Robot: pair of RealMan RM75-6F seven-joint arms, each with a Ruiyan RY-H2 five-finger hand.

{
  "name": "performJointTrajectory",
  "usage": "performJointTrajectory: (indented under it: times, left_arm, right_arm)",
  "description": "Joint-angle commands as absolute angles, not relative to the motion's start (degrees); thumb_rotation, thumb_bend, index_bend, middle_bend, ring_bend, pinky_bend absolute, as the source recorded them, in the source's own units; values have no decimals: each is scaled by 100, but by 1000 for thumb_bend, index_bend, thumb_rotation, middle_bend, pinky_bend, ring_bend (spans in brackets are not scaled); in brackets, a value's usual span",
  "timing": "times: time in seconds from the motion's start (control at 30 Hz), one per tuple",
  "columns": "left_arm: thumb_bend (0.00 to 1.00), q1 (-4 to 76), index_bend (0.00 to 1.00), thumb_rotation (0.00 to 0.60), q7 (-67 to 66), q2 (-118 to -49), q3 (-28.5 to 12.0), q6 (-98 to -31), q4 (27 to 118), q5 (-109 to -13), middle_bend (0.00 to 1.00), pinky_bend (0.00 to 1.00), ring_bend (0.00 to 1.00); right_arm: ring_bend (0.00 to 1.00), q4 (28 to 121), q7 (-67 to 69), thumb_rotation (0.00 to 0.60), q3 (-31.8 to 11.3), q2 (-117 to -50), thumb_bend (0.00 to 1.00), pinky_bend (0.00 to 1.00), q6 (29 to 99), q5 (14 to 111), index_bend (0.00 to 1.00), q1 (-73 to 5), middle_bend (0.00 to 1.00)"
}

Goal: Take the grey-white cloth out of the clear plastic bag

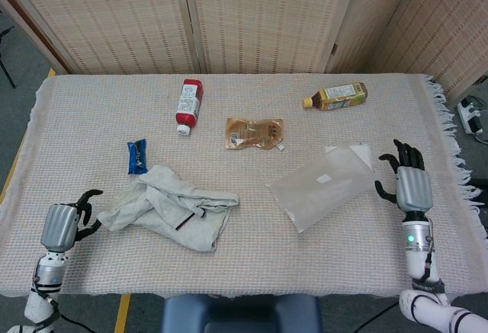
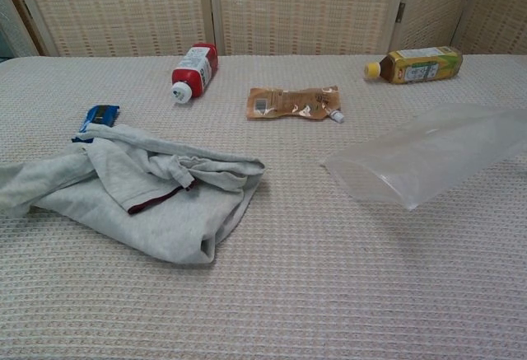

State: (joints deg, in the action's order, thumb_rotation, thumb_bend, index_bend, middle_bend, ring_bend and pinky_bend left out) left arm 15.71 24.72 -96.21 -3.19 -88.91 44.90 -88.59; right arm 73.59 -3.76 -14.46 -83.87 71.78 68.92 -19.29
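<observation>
Soft, limp grey-white cloth (image 1: 169,205) out of light, slippery clear plastic bag (image 1: 322,185); left hand (image 1: 61,225) fingers open beside cloth corner, right hand (image 1: 410,187) fingers open beside bag end.

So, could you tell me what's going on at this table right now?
The robot is separating a cloth from its bag. The grey-white cloth lies crumpled on the table, fully out of the clear plastic bag, which looks empty. The left hand is at the cloth's left end and has let go of it; the right hand is at the bag's right end, open and not gripping it. A red bottle, blue snack bar, brown pouch and tea bottle sit untouched.
</observation>
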Motion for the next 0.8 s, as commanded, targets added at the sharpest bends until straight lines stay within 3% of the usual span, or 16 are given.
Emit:
performJointTrajectory:
  times: [0.03,0.1,0.2,0.33,0.53,0.8]
  left_arm:
    - [170,1668,6,598,1768,-8392,-135,-8091,6588,-8762,350,465,345]
    - [163,1717,5,598,1358,-7836,-68,-7684,7423,-8601,245,317,230]
    - [163,1748,44,596,492,-6870,-10,-7171,8783,-8169,146,226,135]
    - [183,1330,133,596,-905,-6517,-164,-8018,9631,-7772,139,158,87]
    - [188,689,173,596,-1047,-6494,-22,-8932,9854,-7905,136,137,65]
    - [189,555,186,596,-929,-6369,-36,-9022,9894,-8080,145,137,63]
  right_arm:
    - [0,8153,-466,600,-1091,-7623,79,0,7657,7317,0,-1463,0]
    - [0,8590,-755,600,-923,-7260,62,0,7875,7489,0,-1278,0]
    - [0,9326,-1306,600,-642,-6704,59,0,8314,7770,0,-933,0]
    - [0,9894,-1532,600,-276,-6302,60,0,9037,8272,0,-407,0]
    - [0,9804,-1278,600,17,-6207,59,0,9292,8663,0,-90,0]
    - [0,9835,-924,600,-89,-6069,58,0,8915,8418,0,-168,0]
